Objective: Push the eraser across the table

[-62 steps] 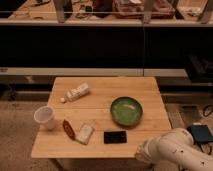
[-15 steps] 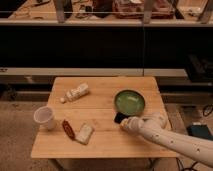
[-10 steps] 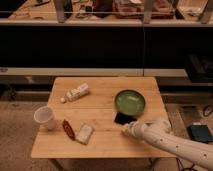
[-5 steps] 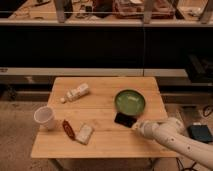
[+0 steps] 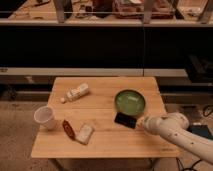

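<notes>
Eraser (image 5: pixel 125 120), black and flat: we find it on the table (image 5: pixel 107 146), just in front of the green bowl (image 5: pixel 130 102), right of centre. Pincer (image 5: pixel 142 123): drawn closed and holding nothing, just beside the eraser's right end; we cannot tell if they touch. On the left half we list a white cup (image 5: pixel 45 117), a red-brown oblong (image 5: pixel 68 128), a whitish block (image 5: pixel 84 133) and a white bottle (image 5: pixel 77 93).

A lab or workshop by the look of it, my light wooden worktop (image 5: pixel 100 142) on a speckled hard floor (image 5: pixel 17 130), a long dark bench (image 5: pixel 100 45) behind, its top cluttered with gear (image 5: pixel 135 7), my jaws closed at the worktop's right front, just beside the eraser (image 5: pixel 125 120)
</notes>
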Controlling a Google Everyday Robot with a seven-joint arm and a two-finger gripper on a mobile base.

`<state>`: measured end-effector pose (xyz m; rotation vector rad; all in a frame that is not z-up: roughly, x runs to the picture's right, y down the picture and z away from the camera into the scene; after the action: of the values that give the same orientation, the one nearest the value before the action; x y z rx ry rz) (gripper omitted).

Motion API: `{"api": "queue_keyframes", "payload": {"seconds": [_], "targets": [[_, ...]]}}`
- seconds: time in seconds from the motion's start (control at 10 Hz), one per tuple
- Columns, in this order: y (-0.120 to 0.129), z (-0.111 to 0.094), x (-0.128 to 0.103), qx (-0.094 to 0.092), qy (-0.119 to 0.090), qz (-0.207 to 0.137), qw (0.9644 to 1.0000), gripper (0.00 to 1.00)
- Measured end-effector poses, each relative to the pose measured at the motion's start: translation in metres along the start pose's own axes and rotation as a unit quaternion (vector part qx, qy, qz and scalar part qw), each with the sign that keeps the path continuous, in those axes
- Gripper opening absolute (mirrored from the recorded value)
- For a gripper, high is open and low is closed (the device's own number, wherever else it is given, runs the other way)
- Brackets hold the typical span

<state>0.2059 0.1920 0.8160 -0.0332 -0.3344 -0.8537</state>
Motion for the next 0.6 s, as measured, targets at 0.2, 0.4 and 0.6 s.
{"api": "queue_keyframes", "payload": {"seconds": [0.2, 0.4, 0.6], "targets": [[0.006, 0.002, 0.009, -0.007, 0.005, 0.011, 0.9999, 0.00], [0.009, 0.009, 0.010, -0.014, 0.003, 0.014, 0.9998, 0.00], [0.014, 0.017, 0.006, -0.020, -0.002, 0.014, 0.9997, 0.00]]}}
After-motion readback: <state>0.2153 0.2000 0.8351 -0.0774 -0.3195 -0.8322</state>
